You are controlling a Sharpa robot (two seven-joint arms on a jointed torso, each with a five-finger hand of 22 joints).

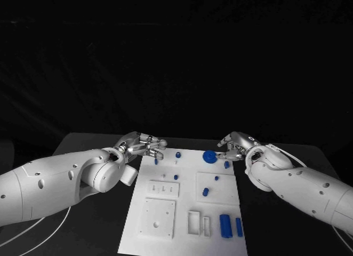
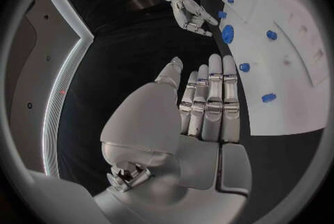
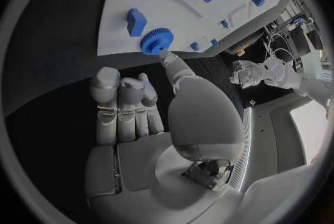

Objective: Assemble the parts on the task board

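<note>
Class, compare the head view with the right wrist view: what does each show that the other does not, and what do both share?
Head view alone: the whole task board, with its near recessed plates and two blue cylinders at the near right corner.
Right wrist view alone: the right hand's palm from behind, fingers curled together and holding nothing.
Both: the blue gear at the board's far edge, the right hand beside it, and the left hand.

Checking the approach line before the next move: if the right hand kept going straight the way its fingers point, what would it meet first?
Probably the blue gear at the task board's far edge: the right hand's thumb tip sits just short of it. Depth is unclear, so contact height is uncertain.
</note>
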